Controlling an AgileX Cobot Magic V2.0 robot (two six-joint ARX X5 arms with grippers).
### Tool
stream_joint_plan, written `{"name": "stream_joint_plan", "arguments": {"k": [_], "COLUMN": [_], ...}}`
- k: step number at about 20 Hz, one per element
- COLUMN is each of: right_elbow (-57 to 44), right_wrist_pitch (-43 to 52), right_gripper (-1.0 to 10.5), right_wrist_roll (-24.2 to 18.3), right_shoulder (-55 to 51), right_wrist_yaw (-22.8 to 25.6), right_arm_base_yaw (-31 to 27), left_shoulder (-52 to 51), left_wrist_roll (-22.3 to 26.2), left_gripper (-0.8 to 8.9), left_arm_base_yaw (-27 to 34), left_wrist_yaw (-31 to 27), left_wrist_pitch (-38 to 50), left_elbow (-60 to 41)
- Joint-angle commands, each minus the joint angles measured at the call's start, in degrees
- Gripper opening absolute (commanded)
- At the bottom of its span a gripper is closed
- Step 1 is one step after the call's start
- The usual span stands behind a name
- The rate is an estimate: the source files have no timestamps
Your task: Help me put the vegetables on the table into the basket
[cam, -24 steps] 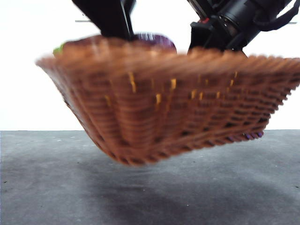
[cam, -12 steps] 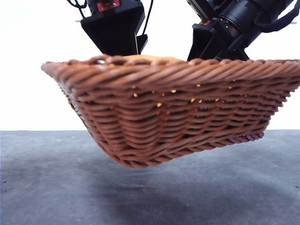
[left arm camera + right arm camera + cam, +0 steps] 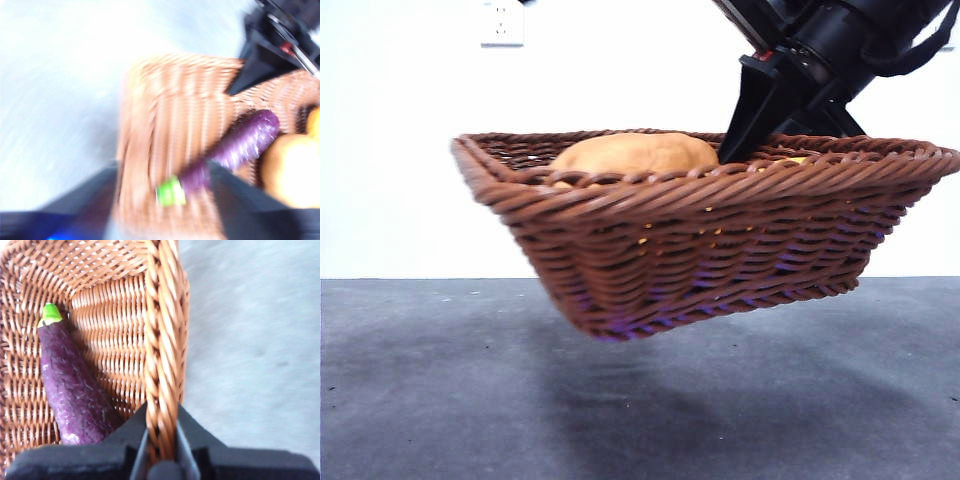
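Observation:
The brown wicker basket (image 3: 720,230) hangs tilted above the table (image 3: 440,400). My right gripper (image 3: 760,120) comes down from the upper right and is shut on the far rim. In the right wrist view the braided rim (image 3: 160,340) runs between the jaws of the right gripper (image 3: 161,440). The orange-brown potato (image 3: 635,152) rises above the near rim. The purple eggplant (image 3: 72,385) with its green cap lies on the basket floor. The blurred left wrist view shows the eggplant (image 3: 240,145) beside the potato (image 3: 290,170), with the left gripper (image 3: 165,200) open well above them. A yellow sliver, perhaps the corn (image 3: 315,122), shows at the edge.
The dark grey table spreads below the basket, with the basket's shadow (image 3: 650,400) on it. A white wall with a power outlet (image 3: 502,22) stands behind. The right arm's black body (image 3: 270,55) shows in the left wrist view over the basket's rim.
The left arm has risen out of the front view. The basket has swung rightward and tipped, so the potato now shows above its near rim.

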Motion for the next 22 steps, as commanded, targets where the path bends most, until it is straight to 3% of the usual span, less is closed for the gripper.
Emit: {"name": "stream_joint_plan", "arguments": {"k": [1,5,14,22], "right_elbow": [0.63,5.16,10.62,10.62], "right_wrist_pitch": [1.36,-0.87,-8.09,-3.17], "right_gripper": [-0.1,-0.1,-0.1,-0.1], "right_wrist_roll": [1.88,1.77,-5.2,-7.43], "right_shoulder": [-0.31,-0.31,2.82,19.41], "right_wrist_yaw": [-2.58,-5.07,-4.92,-5.44], "right_arm_base_yaw": [-3.39,-10.62,-28.24,-30.08], "left_shoulder": [-3.63,-11.37,-25.46,-28.17], "left_wrist_roll": [-3.85,-6.21,-9.66,-10.86], "left_gripper": [-0.08,-0.08,-0.08,-0.08], "left_arm_base_yaw": [2.36,5.95,6.95,6.95], "left_wrist_yaw": [1.09,1.07,-1.09,-3.1], "left_wrist_pitch": [-1.31,-3.04,-7.91,-11.1], "left_elbow": [0.04,0.04,-0.02,-0.02]}}
